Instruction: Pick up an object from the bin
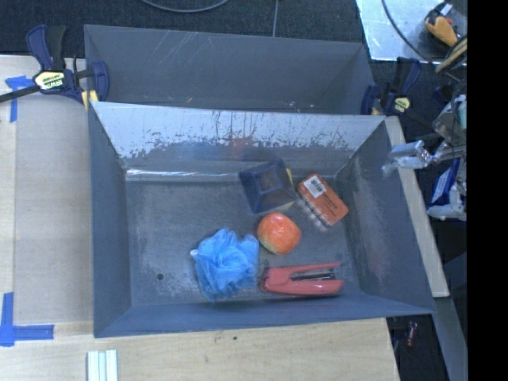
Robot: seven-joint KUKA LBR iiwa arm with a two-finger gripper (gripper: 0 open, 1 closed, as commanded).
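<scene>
Hovering end effector [405, 157]: at the bin's right rim, outside the floor where the things lie, pointing toward the view's left.
End effector state: cannot tell whether it is spread or pressed together; nothing shows pinched in it.
Arm [446, 173]: just behind the end effector on the view's right, outside the bin.
Bin [111, 213]: grey metal with sloping walls, spreading away from the end effector to the view's left; all the things lie in the part of the floor closer to the end effector.
Orange packet [322, 200]: closest to the end effector, left of it and a little lower in the view; flat, oblong, with a white label on its top, lying at a slant on the floor near the right wall.
Dark blue box [266, 186]: just past the orange packet, farther from the end effector, by the back wall's foot.
Orange-red round fruit [279, 233]: below the dark blue box and just beside it, lower-left of the end effector and well apart from it.
Red stapler [303, 281]: lying flat along the front wall's foot, well below the end effector in the view, near the fruit.
Blue ruffled pouf [226, 263]: farthest from the end effector, just left of the fruit, its lower edge at the stapler's left end.
Task's thing: none is taken up; every thing rests on the bin floor.
</scene>
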